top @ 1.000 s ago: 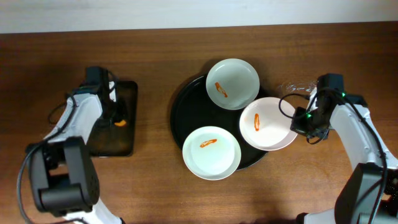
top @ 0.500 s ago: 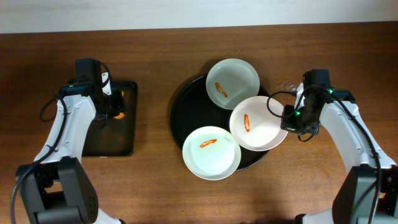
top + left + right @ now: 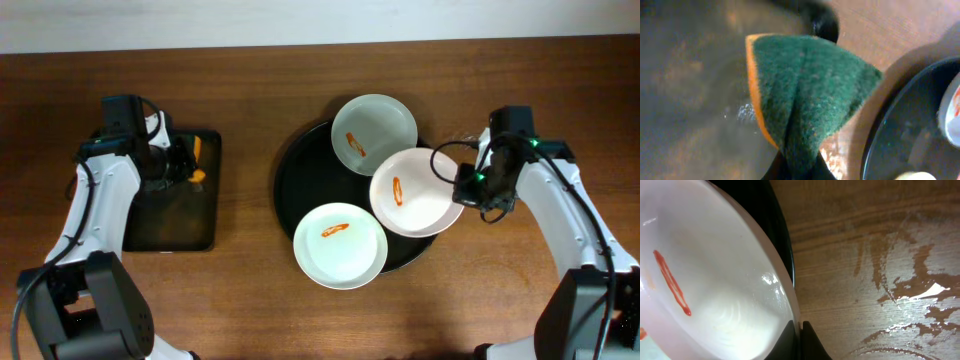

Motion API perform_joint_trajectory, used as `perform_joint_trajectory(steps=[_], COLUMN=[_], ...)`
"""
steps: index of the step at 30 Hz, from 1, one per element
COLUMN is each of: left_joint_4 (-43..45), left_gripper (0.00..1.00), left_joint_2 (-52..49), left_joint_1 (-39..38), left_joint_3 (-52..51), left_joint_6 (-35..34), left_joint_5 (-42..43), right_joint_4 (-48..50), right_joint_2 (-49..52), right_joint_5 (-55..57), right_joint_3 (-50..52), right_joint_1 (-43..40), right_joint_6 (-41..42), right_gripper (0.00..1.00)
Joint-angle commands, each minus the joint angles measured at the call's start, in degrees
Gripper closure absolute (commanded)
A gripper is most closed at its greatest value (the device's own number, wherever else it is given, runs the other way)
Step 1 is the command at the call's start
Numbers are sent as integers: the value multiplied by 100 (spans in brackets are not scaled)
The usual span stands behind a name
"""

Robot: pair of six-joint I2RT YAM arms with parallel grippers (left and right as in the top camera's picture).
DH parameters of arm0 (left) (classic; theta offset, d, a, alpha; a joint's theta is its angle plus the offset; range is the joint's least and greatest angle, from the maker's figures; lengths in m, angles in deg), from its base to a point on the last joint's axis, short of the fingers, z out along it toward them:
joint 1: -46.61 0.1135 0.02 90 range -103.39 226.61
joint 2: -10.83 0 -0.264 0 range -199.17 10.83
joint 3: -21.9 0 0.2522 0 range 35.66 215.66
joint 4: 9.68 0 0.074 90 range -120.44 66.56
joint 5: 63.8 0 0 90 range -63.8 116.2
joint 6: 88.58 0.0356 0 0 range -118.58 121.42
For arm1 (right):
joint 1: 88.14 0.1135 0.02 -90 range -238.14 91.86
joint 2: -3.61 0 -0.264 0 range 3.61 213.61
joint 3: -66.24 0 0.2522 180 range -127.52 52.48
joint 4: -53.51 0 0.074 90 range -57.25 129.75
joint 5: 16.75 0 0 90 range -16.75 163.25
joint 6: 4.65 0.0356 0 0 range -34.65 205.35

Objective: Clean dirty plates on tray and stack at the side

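Left gripper [image 3: 190, 168]: I see it clamped on a sponge [image 3: 197, 160], hanging over the 2 o'clock corner of the flat tray [image 3: 180, 215].
Sponge: on the left wrist view it is folded, green scrub face out, with an orange edge on the left; the fingers pinch its lower end.
Flat tray: black, rectangular, at 9 o'clock on the table [image 3: 250, 80], well apart from the round tray [image 3: 298, 180].
Right gripper [image 3: 463, 187]: I read it as closed on the rim of the held plate [image 3: 415, 192], gripping at the plate's 3 o'clock edge; the right wrist view shows the fingers together over the white rim.
Held plate: at 3 o'clock of the round tray, its outer edge past the tray rim, with a red sauce streak [image 3: 397, 190] left of its middle. Its 11 o'clock edge overlaps the top plate [image 3: 374, 132]; I can't tell if they touch.
Top plate: at 1 o'clock of the round tray, partly over the rim, orange smear inside.
Bottom plate [image 3: 340, 245]: at 6 o'clock, hanging past the rim, orange smear in the middle.
Wet patch [image 3: 900, 280]: shiny streaks on the wood just beside the right gripper.
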Motion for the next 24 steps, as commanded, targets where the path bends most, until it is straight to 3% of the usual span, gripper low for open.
perform_joint_trajectory(steps=[1,3,7,12,18,24], left_joint_4=[138,103,116,229,1021,1436], left_gripper=[100,100,100,100,100,100], left_joint_2=[9,-4,-11,-11,-11,-11], left_joint_1=[35,20,-66,-197,-297,-1300], left_joint_3=[79,76,76,76,76,76], left_joint_6=[-7,-4,-7,-9,-321,-726], left_joint_5=[815,1196,420,470,2599,2719], right_joint_4=[-33,-33,-63,-96,-72,-192], right_joint_2=[-87,-87,-87,-90,-90,-87], right_joint_5=[31,76,372,739,518,442], right_joint_3=[-295,-337,-345,-348,-409,-564], right_joint_1=[105,210,468,581,581,575], right_joint_6=[-61,-57,-50,-35,-9,212], right_gripper=[96,96,96,96,96,96])
